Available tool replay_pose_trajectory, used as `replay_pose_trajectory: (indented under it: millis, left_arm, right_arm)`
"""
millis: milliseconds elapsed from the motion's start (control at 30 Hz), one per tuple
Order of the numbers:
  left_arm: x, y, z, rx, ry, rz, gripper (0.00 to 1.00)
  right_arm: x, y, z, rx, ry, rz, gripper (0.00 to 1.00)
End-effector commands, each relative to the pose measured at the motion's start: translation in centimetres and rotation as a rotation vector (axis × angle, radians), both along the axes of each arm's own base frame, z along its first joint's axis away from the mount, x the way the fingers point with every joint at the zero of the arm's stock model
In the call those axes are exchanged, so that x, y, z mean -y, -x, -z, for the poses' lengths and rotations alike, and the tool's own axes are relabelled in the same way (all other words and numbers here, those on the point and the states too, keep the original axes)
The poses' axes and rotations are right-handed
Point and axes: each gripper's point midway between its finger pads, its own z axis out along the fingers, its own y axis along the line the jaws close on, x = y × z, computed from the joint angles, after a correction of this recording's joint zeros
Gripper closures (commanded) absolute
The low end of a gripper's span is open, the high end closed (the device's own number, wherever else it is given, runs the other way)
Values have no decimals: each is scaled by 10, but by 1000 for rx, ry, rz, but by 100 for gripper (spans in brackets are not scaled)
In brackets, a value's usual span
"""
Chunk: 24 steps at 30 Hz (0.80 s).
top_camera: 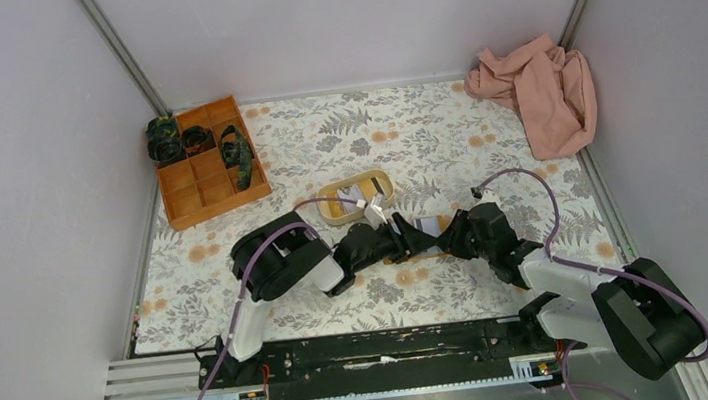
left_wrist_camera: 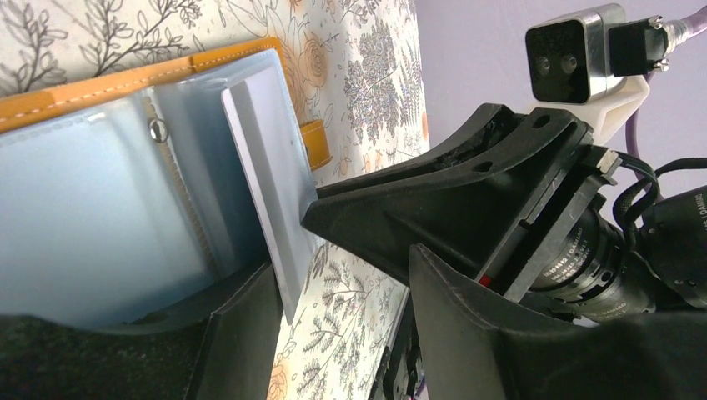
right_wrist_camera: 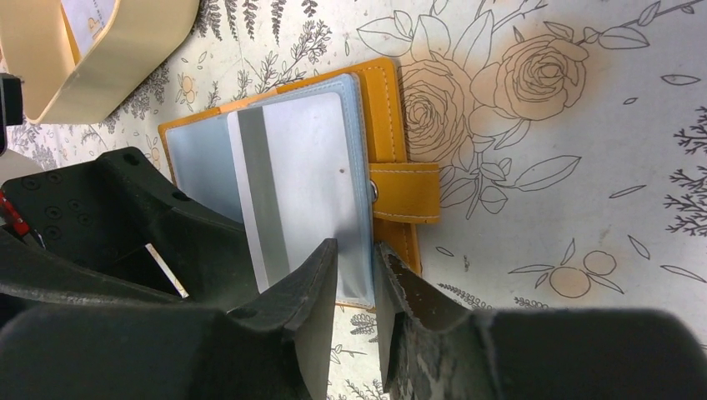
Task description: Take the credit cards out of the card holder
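On the floral table (top_camera: 485, 145), the left gripper (left_wrist_camera: 340, 271) gapes wide, one finger (left_wrist_camera: 246, 333) against the open card holder (right_wrist_camera: 392, 100), which lies mid-table near the beige tray (top_camera: 326, 211). The right gripper (right_wrist_camera: 357, 254) stands narrowly apart, its tips at the grey card (right_wrist_camera: 300, 167); whether it pinches, I cannot tell.

Soft, even light falls from overhead onto the floral table cover (top_camera: 444, 139), casting only faint shadows. The pale walls (top_camera: 18, 198) look flat and a little dim. Up close, the right gripper (right_wrist_camera: 357, 250) fills the lower frame as a dark, soft-focus mass, while the card holder (right_wrist_camera: 392, 108) reads sharp. In the left wrist view the card (left_wrist_camera: 267, 167) carries a pale sheen and the holder's near blue page blurs.
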Motion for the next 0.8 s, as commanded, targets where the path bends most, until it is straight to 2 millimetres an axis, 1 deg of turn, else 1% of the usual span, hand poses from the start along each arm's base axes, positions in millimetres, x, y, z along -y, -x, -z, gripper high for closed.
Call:
replay_pose_trajectory:
  millis: [0,133,233,533,767]
  left_arm:
    - [16,-3,-21,43,84,32,39]
    - [19,-2,-17,31,98,43,40]
    - [16,-2,-16,28,105,39,41]
    - [-9,-5,-24,36,124,9,42]
    - [-23,-6,-27,31,158,-1,43]
  right_arm:
    - [-1,6,7,-36,4,-22,70]
    - [-1,7,8,-38,4,-23,70]
    - [-1,6,7,-34,6,-22,70]
    - [0,7,9,-50,-17,-16,70]
    - [1,6,11,-57,-23,-15,71]
